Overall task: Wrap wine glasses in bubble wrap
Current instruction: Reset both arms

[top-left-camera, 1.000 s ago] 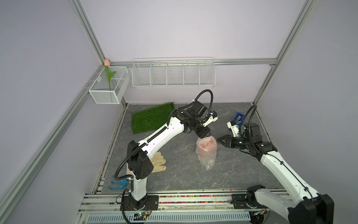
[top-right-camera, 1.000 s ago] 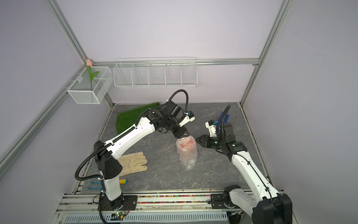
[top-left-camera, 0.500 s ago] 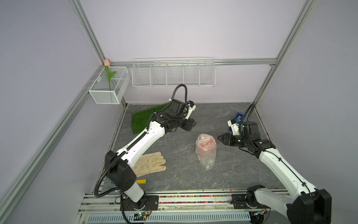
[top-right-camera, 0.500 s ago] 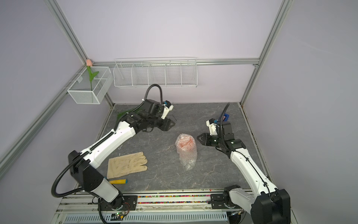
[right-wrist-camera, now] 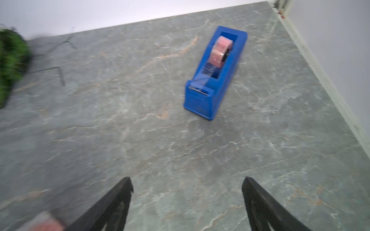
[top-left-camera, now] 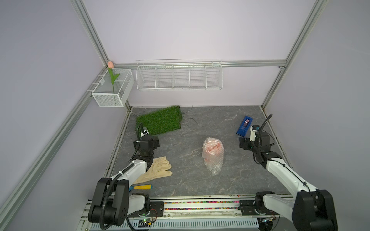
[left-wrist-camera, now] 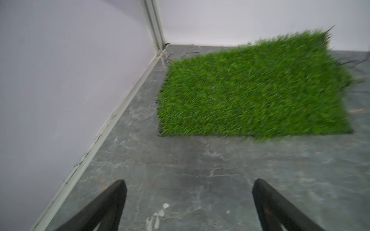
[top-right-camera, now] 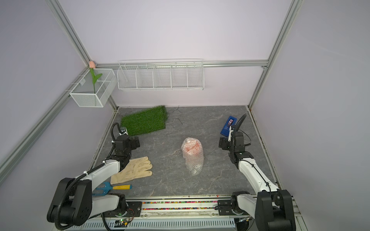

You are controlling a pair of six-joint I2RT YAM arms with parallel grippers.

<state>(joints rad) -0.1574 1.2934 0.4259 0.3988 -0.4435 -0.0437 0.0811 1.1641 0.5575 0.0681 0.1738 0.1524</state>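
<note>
The wine glass [top-left-camera: 213,147] shows as a red-orange blur inside the bubble wrap [top-left-camera: 212,158], a crinkly bundle lying at mid-table in both top views [top-right-camera: 192,156]. Neither gripper touches it. My left gripper [top-left-camera: 155,143] hangs far to its left near the grass mat, open and empty, with only bare tabletop between its fingers [left-wrist-camera: 190,181]. My right gripper [top-left-camera: 242,145] is off to the bundle's right, beside the tape dispenser, also open and empty [right-wrist-camera: 187,179]. A blurred pink edge of the bundle [right-wrist-camera: 43,224] shows in a corner of the right wrist view.
A green grass mat [top-left-camera: 159,122] lies at the back left and a blue tape dispenser [top-left-camera: 244,125] at the back right. A cream glove [top-left-camera: 158,170] and a yellow-handled trowel [top-left-camera: 142,187] lie front left. White wire baskets [top-left-camera: 179,77] hang on the walls.
My left arm has drawn back from above the bundle to the left side and its jaws have opened. My right gripper has backed off to the right and opened too. The bundle stays put.
</note>
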